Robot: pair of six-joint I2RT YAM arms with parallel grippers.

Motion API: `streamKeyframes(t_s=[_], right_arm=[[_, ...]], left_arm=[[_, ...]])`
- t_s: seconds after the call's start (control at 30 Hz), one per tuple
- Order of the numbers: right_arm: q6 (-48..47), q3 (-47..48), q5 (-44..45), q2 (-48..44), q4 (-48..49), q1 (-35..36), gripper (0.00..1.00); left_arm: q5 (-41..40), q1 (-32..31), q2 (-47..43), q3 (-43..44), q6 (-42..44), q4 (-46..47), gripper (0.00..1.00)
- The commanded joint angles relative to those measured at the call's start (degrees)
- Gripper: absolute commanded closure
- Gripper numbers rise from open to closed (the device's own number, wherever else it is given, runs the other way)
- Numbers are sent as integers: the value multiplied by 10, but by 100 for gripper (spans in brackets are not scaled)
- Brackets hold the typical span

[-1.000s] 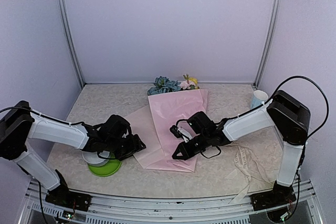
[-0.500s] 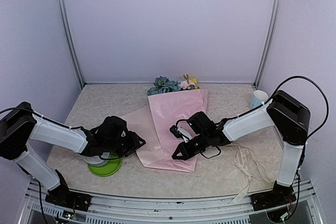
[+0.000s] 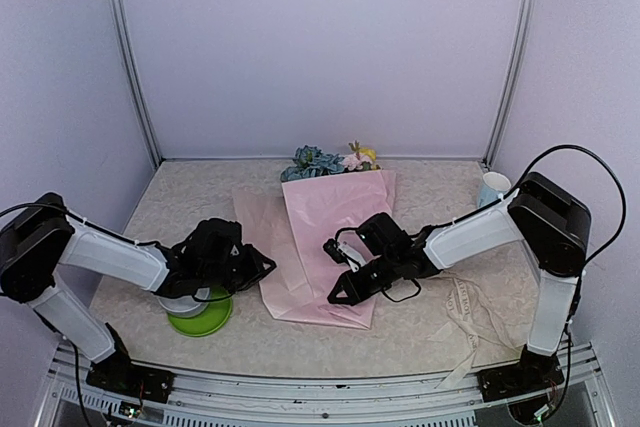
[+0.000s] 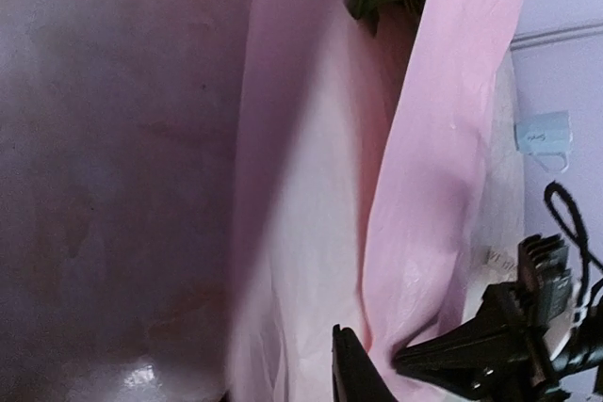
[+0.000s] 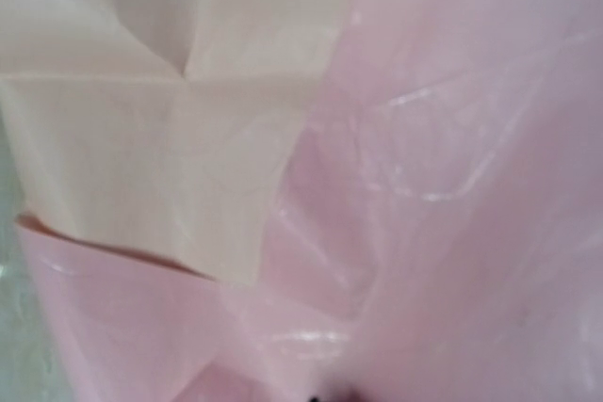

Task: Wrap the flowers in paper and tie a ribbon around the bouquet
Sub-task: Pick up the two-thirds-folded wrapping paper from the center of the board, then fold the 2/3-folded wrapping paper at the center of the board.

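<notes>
From my station I see the paper point(image 3: 335, 212) lying mid-table, running from near to far, with its right side folded over itself and its left flap standing up off the table point(image 3: 180, 197). The flowers point(image 3: 328, 160) lie at its far end, with blue, pink and yellow heads poking out past the edge; my left wrist view catches only some green leaves there, tucked between the pink layers.

My left gripper point(image 3: 264, 267) sits at the near left edge of the sheet, against the raised flap. Its jaws are closing but still stand slightly apart. My right gripper point(image 3: 336, 297) is fully closed, with its tip down on the near part of the folded sheet. Its own camera shows creased pink and beige paper.

Under my left forearm, near left, is a green dish point(image 3: 205, 323) with a pale round object point(image 3: 180, 303) in it. The arm hides most of that, so I cannot say what it is. The ribbon point(image 3: 465, 309) lies loose on the near right of the table, apart from the paper, by the right arm's base. A white cup point(image 3: 492, 187) stands far right; I cannot see inside it.
</notes>
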Motion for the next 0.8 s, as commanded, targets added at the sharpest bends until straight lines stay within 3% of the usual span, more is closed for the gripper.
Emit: streamKeyframes(t_s=[0.0,0.07,0.27,0.47,0.77], right_arm=[[3,-18,3,20,-46,13,100],[7,-19,-1,25,-44,13,100],[29,-21,-4,37,-42,13,100],[39,-28,-14,43,-19,13,100],[58,-48,-21,19,34,15,100]], left_arm=[[-22,-8,0,-3,-1,-31,89],[-24,-2,4,2,5,-47,100],[-27,-29,5,88,94,-86,100],[15,-54,64,204,168,-120,100],[91,-37,195,339,192,-142,100]])
